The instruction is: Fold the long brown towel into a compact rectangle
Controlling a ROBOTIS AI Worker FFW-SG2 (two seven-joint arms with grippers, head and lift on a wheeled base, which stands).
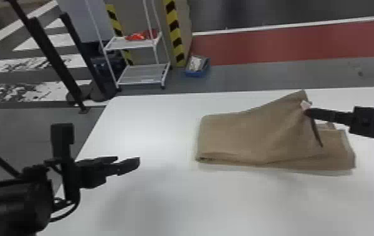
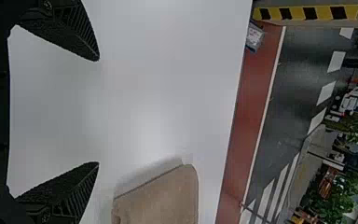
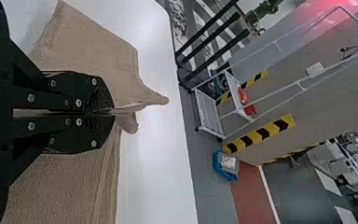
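A brown towel point(image 1: 243, 138) lies partly folded near the far edge of a white counter point(image 1: 148, 204), its raised upper layer pinched by the right gripper point(image 1: 309, 112); the left gripper point(image 1: 128, 159) hovers empty, fingers apart.

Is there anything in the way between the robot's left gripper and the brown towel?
Nothing visible is in the way. Only white tabletop lies between the left gripper and the towel. The right gripper is at the towel's other side, holding a raised part.

1 high downward view, 2 nearer sideways wrist views, 1 shared table point(image 1: 145, 125)
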